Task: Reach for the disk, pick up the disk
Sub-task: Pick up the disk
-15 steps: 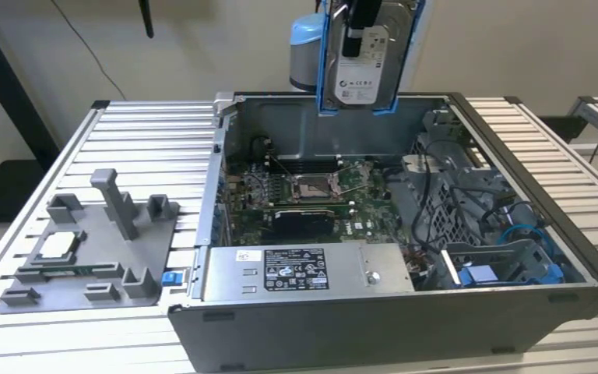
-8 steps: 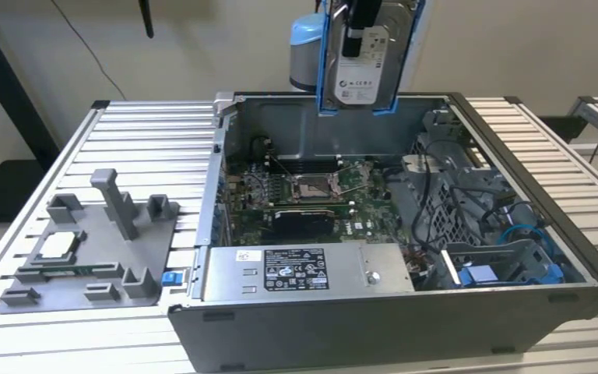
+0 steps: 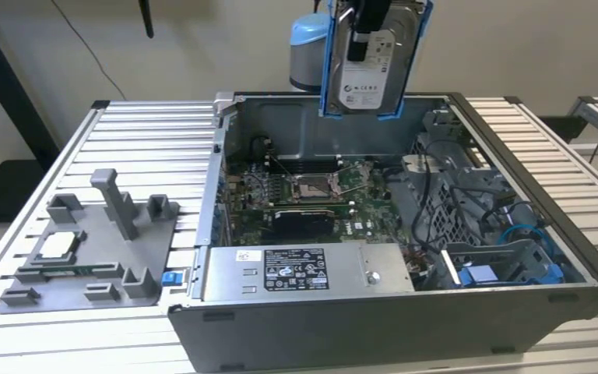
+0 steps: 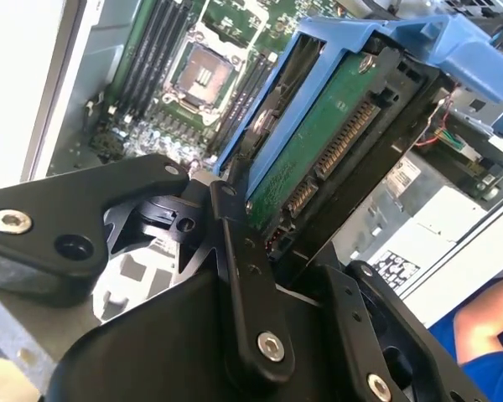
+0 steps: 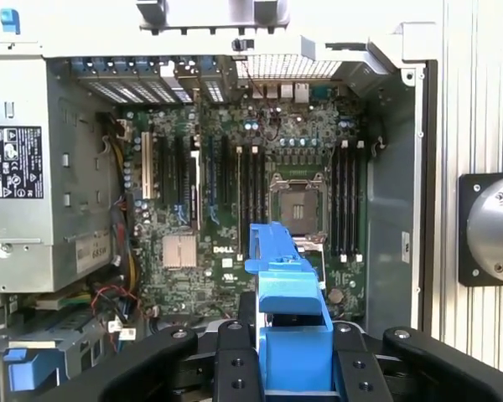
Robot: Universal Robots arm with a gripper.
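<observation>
End effector (image 3: 364, 35) pinched the silver-grey, blue-framed disk (image 3: 374, 74) upright, lifted clear above the open grey computer case (image 3: 382, 327)

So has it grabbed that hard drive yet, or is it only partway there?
Grabbed already. The pincer is clamped on the disk, which hangs in its blue frame above the open computer case, clear of it. The reach and pickup look done; nothing of the job appears left.
</observation>
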